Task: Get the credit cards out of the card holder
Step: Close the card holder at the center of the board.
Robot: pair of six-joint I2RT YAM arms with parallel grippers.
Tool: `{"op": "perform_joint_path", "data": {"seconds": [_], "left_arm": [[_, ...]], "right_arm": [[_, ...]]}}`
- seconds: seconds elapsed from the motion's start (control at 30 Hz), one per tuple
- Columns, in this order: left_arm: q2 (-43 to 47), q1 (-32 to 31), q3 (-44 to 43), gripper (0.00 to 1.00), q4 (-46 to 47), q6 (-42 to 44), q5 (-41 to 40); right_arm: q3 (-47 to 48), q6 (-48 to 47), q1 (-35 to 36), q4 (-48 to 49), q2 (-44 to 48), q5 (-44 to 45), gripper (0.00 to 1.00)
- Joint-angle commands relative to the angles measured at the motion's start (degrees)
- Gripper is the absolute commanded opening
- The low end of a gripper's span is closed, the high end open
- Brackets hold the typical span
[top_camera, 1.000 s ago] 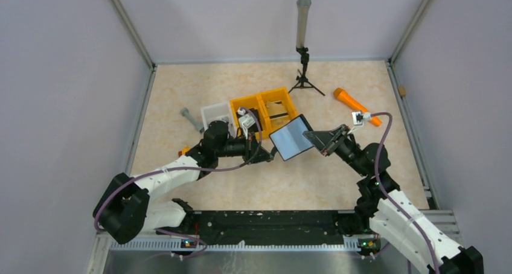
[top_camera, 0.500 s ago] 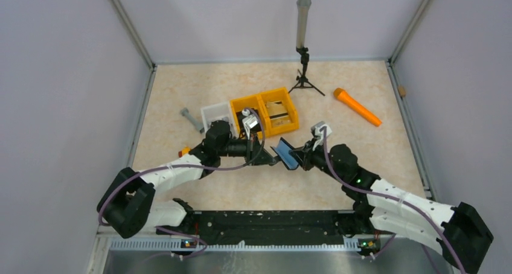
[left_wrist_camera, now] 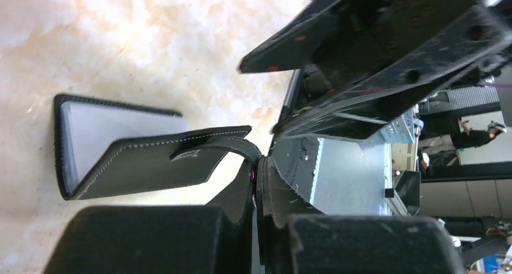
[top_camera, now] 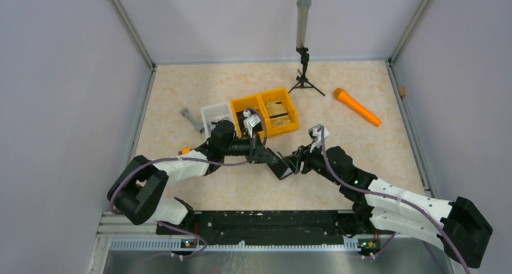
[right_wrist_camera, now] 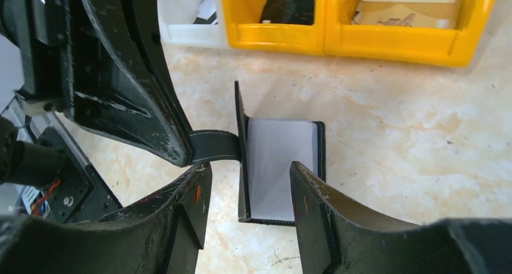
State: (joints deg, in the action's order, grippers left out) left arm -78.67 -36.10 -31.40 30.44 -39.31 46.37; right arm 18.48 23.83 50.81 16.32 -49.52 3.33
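A black card holder (right_wrist_camera: 281,165) lies open at centre frame on a marbled beige table (right_wrist_camera: 410,135), pale lining up, its left flap standing on edge. Its strap (right_wrist_camera: 214,146) runs left into the tip of the left gripper (right_wrist_camera: 181,153). The fingers of the right gripper (right_wrist_camera: 249,171) stand apart at the bottom; yellow bins (right_wrist_camera: 374,44) and a white bin (right_wrist_camera: 187,20) line the top.

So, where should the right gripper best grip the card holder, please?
Pinch the card holder's raised flap across its thin edge, from the end facing the right gripper; the left gripper holds the strap, and the other flap lies flat.
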Motion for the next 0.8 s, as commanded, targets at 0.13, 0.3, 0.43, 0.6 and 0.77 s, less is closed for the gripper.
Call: {"op": "perform_joint_path", "data": {"seconds": [0.13,0.3,0.43,0.6,0.77], "left_arm": [[-9.7,0.4,-5.3,0.00,-3.0,-1.7,-1.1],[-14.9,0.4,-7.9,0.14,0.2,-5.4,-2.3],[-18.3,0.4,-8.5,0.49,4.4,-8.1,-2.3],[-23.8,0.3,-9.8,0.60,4.2,-8.5,-2.7],[-26.8,0.0,-8.6,0.89,11.2,-10.3,-2.2]], "right_arm": [[-2.0,7.9,-1.5,-5.3,9.3,9.9,0.51],[-2.5,8.3,-1.6,-10.4,15.5,14.1,0.50],[-2.8,8.6,-1.6,-13.7,19.1,15.7,0.51],[-3.0,8.8,-1.6,-15.6,21.7,17.1,0.51],[-2.9,8.7,-1.6,-16.1,22.4,18.4,0.51]]}}
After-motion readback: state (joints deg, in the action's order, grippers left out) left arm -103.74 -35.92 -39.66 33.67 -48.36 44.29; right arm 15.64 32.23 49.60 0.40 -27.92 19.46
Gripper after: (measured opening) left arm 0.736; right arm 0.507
